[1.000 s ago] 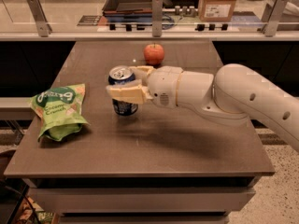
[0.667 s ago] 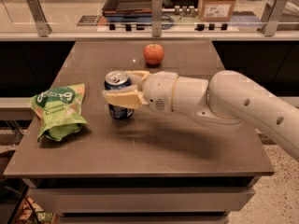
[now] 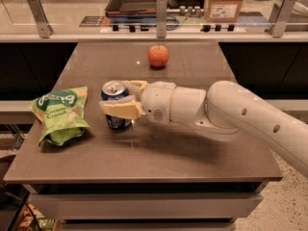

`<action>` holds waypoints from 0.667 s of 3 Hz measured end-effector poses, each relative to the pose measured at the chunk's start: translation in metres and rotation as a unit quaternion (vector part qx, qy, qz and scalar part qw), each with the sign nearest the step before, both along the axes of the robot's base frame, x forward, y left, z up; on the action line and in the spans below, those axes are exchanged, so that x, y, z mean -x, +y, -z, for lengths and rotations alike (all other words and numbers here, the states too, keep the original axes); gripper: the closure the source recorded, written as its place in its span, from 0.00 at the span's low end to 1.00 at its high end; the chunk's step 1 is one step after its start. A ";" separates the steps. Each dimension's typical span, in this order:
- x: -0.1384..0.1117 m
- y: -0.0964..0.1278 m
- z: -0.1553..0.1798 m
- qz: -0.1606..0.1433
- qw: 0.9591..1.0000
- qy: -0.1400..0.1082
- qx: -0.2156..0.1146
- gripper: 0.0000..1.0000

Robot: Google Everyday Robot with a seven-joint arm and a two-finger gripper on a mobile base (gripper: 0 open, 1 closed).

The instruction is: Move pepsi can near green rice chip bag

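The gripper (image 3: pixel 114 95) stood over the left half of the table (image 3: pixel 168 160), roughly midway between front and back edges; the arm (image 3: pixel 231 114) reached in from the right edge. Its two fingers (image 3: pixel 120 109) were drawn in on the can (image 3: pixel 117 123), one against the near side and one against the far side, both touching it. The can was upright, silver top showing; whether its base met the table could not be determined. The green bag (image 3: pixel 60 113) lay flat near the left edge, just beside the can but not touching. An apple (image 3: pixel 158 56) sat near the back edge, well apart.
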State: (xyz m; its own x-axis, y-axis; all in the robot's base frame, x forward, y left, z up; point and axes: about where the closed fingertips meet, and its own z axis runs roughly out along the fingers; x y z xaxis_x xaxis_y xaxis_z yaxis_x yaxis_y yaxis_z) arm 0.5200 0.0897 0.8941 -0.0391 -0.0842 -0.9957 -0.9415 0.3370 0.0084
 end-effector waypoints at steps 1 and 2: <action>0.001 0.002 -0.001 -0.002 1.000 -0.001 0.000 0.83; 0.002 0.004 -0.001 -0.003 1.000 -0.001 0.001 0.59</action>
State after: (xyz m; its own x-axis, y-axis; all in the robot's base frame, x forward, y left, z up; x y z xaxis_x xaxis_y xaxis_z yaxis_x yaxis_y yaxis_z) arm 0.5182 0.0935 0.8954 -0.0362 -0.0855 -0.9957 -0.9438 0.3304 0.0059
